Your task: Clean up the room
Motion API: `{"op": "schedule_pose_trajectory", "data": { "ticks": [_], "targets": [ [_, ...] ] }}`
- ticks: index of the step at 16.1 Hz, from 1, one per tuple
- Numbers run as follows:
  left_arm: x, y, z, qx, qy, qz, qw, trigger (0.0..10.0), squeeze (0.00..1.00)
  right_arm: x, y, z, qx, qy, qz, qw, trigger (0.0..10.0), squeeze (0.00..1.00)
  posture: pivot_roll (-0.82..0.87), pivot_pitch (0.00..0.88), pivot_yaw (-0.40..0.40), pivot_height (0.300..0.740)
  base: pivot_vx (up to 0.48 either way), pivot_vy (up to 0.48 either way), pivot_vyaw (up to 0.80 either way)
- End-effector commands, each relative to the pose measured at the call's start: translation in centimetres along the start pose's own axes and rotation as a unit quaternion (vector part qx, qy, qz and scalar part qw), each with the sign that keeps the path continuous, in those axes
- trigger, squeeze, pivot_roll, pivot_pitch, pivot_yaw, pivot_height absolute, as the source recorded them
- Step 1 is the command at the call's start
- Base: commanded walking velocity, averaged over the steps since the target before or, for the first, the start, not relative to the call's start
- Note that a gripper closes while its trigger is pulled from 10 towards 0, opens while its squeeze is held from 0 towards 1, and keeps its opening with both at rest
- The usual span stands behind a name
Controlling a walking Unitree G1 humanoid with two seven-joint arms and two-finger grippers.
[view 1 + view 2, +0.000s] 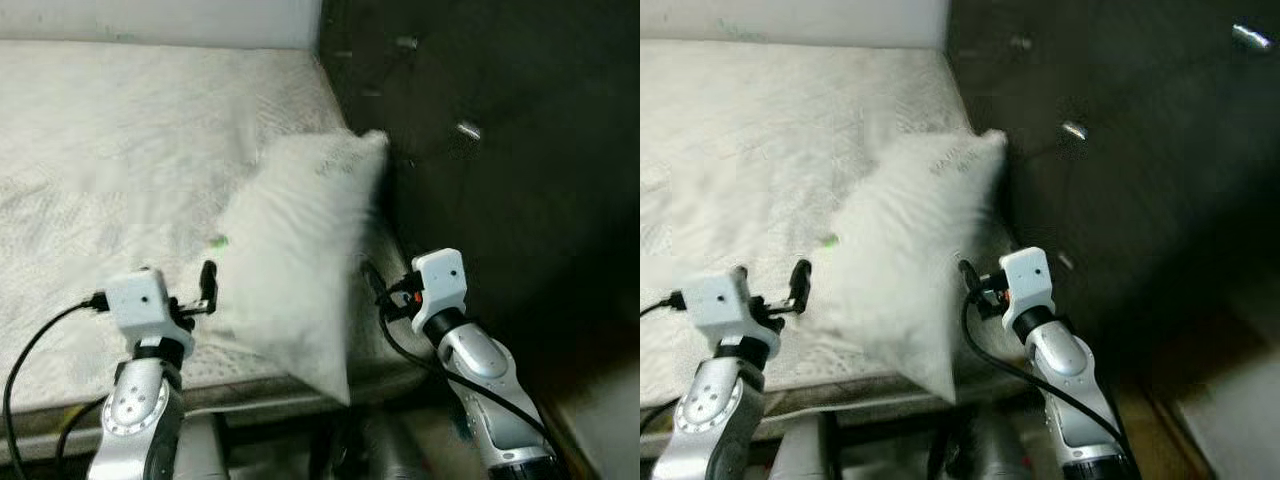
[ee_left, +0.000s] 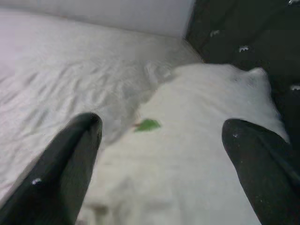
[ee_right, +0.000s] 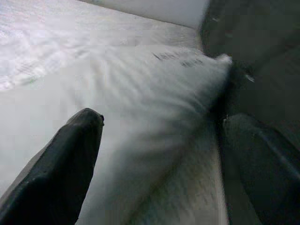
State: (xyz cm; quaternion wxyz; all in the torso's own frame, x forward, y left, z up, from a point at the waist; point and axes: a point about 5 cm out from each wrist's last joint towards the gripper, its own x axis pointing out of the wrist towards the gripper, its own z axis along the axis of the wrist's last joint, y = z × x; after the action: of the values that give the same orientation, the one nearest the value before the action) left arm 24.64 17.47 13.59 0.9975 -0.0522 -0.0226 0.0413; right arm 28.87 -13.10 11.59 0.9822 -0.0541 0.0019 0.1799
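Bare white mattress (image 1: pixel 120 130) against a dark tufted headboard (image 1: pixel 500 130). Left gripper (image 2: pixel 159 154) and right gripper (image 3: pixel 159 154) both spread, flanking the white pillow (image 1: pixel 300 260) at the mattress's near headboard corner, overhanging its near edge. Seemingly placing the pillow; next, probably backing away from it.

Dark printed marks are seen near the top corner of the pillow (image 3: pixel 154 108), but nothing can be read.

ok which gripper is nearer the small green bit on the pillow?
Left. The left gripper sits just below the green bit, at the pillow's left edge. The right gripper is across the pillow, at its right edge.
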Motion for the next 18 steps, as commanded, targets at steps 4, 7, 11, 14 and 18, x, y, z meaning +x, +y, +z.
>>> {"op": "schedule_pose_trajectory", "data": {
  "ticks": [4,7,11,14,18],
  "targets": [
    [-0.09,-0.07,-0.04,-0.003,0.001,0.006,1.000,10.0,0.00,0.18,-0.10,0.06,-0.002,0.003,0.010,1.000,10.0,0.00,-0.02,0.157,-0.130,0.610,0.000,0.000,0.00],
    [-0.15,-0.01,-0.01,-0.003,0.001,0.010,1.000,10.0,0.00,0.23,0.01,0.06,-0.002,0.003,0.014,1.000,10.0,0.00,-0.02,0.157,-0.130,0.610,0.000,0.000,0.00],
    [-0.10,-0.01,-0.04,-0.003,0.001,0.010,1.000,10.0,0.00,0.37,0.03,0.04,-0.002,0.004,0.016,1.000,10.0,0.00,-0.02,0.157,-0.130,0.601,0.000,0.000,0.00],
    [-0.07,-0.02,-0.06,-0.003,0.001,0.012,1.000,10.0,0.00,0.39,0.03,0.05,-0.002,0.004,0.016,1.000,10.0,0.00,-0.02,0.158,-0.130,0.568,0.000,0.000,0.00],
    [-0.06,-0.21,-0.10,-0.011,0.003,0.006,1.000,10.0,0.00,0.46,0.08,0.00,-0.001,0.006,0.019,1.000,10.0,0.00,-0.02,0.161,-0.131,0.552,0.000,0.000,0.00]
  ]
}}
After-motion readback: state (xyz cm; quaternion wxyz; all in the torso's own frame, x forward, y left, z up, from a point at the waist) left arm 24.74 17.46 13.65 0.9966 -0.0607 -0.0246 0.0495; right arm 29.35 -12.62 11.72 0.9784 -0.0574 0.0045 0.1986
